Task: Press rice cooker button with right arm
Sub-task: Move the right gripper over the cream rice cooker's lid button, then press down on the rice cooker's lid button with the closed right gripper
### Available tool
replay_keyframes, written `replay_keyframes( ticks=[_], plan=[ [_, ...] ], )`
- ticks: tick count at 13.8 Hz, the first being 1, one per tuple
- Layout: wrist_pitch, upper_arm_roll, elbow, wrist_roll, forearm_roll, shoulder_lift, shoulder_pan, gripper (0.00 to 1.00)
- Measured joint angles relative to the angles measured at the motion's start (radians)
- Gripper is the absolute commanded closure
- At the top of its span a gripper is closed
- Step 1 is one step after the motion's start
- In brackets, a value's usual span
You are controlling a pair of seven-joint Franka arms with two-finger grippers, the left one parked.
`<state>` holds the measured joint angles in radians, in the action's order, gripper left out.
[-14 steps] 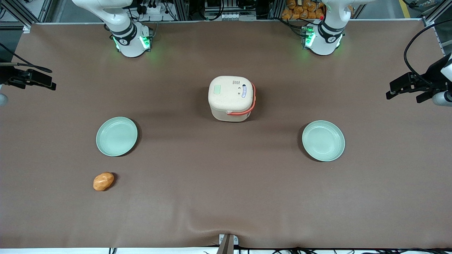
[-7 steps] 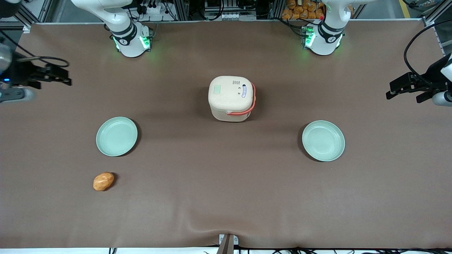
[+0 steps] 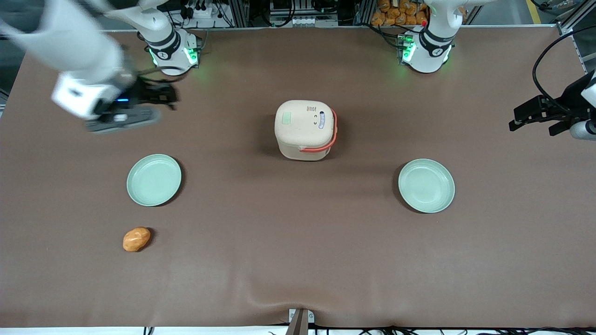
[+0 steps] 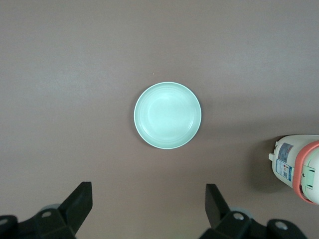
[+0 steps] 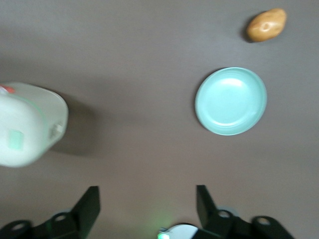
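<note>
The rice cooker is a cream-beige rounded-square pot with an orange-red handle. It stands lid shut in the middle of the table. Its lid bears a pale green patch and small dark marks. It also shows in the right wrist view and the left wrist view. The right arm reaches out above the table toward its own end. Its gripper hangs high over the cloth, well apart from the cooker. In the right wrist view the gripper is open and empty, with bare cloth between its fingers.
A pale green plate lies nearer the front camera than the gripper; it also shows in the right wrist view. An orange-brown potato-like lump lies nearer still. A second pale green plate lies toward the parked arm's end.
The right arm has swung in from the table's end toward the middle, and its gripper has come much closer to the rice cooker. Nothing on the table has moved.
</note>
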<state>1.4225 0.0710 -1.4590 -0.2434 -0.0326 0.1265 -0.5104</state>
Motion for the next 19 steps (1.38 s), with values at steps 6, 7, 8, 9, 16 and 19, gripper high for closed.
replay_keyframes(
  ticks=[6, 7, 8, 9, 16, 19],
  plan=[
    [0.131, 0.001, -0.005, -0.127, -0.135, 0.137, -0.129, 1.0],
    [0.143, 0.001, -0.006, -0.127, -0.168, 0.158, -0.132, 1.0],
    [0.163, 0.001, -0.007, -0.127, -0.189, 0.18, -0.139, 1.0],
    [0.191, 0.001, -0.008, -0.127, -0.197, 0.202, -0.154, 1.0],
    [0.309, 0.001, -0.021, -0.226, -0.202, 0.32, -0.285, 1.0],
    [0.309, 0.001, -0.043, -0.226, -0.205, 0.327, -0.287, 1.0]
  ],
)
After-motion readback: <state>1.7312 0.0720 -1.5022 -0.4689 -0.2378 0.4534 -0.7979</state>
